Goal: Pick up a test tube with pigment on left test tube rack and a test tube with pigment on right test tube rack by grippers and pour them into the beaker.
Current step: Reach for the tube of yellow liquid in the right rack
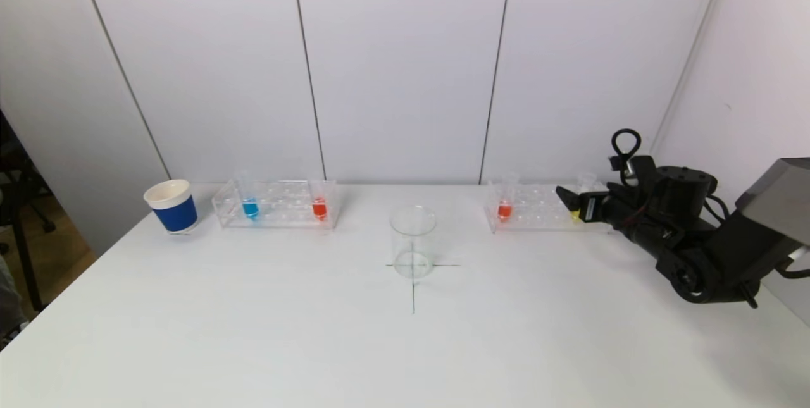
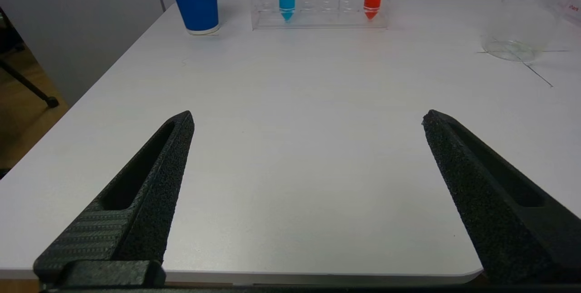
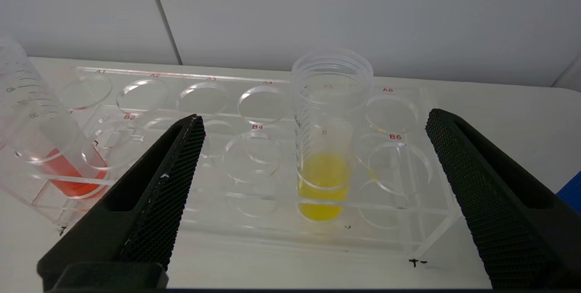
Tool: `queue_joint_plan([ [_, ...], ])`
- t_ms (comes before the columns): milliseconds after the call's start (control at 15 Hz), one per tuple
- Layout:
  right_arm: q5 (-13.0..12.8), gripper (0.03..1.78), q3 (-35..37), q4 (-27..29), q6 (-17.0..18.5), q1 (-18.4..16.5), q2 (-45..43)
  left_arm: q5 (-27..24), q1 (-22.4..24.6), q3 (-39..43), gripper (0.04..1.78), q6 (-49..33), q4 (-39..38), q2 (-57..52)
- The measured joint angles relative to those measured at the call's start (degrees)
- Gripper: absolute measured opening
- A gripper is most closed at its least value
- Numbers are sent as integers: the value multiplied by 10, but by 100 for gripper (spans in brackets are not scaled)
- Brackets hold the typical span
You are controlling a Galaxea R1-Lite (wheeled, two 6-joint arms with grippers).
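Table (image 1: 253, 332): white, smooth, matte; thin black cross marked at centre. Near-left corner rounded, floor drop beyond left edge.

Beaker (image 1: 412, 241): clear glass, cylindrical, upright on the cross, looks empty.

Left test tube rack (image 1: 276, 204): clear acrylic, rectangular, two rows of round holes, at table's far left by the wall. We log a blue-pigment tube (image 1: 250, 204) at its left end and a red-pigment tube (image 1: 319, 204) at its right end; both conical-tipped, upright.

Paper cup (image 1: 171, 205): blue sleeve, white rim, just left of that rack, apart from it.

Right test tube rack (image 3: 254, 156): same acrylic, holes lettered A/B w/ numbers. Orange-red tube (image 3: 54, 147) at its left end; yellow-pigment tube (image 3: 324, 147), threaded clear mouth, uncapped, near its right end.

Open room: broad bare table in front of both racks and around the beaker.

Right hand (image 3: 313, 120): black, cross-hatched fingers, spread wide, level w/ the yellow tube, which sits between them untouched; holds nothing.

Left hand (image 2: 308, 118): rough black fingers, wide apart, empty, raised well above table's near-left edge, well apart from the left rack.
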Motion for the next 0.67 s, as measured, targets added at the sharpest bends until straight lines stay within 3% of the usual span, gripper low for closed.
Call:
queue_joint_plan([
  [667, -1, 177, -35, 7, 0, -3, 15, 0, 0, 0, 176, 0, 0, 0],
])
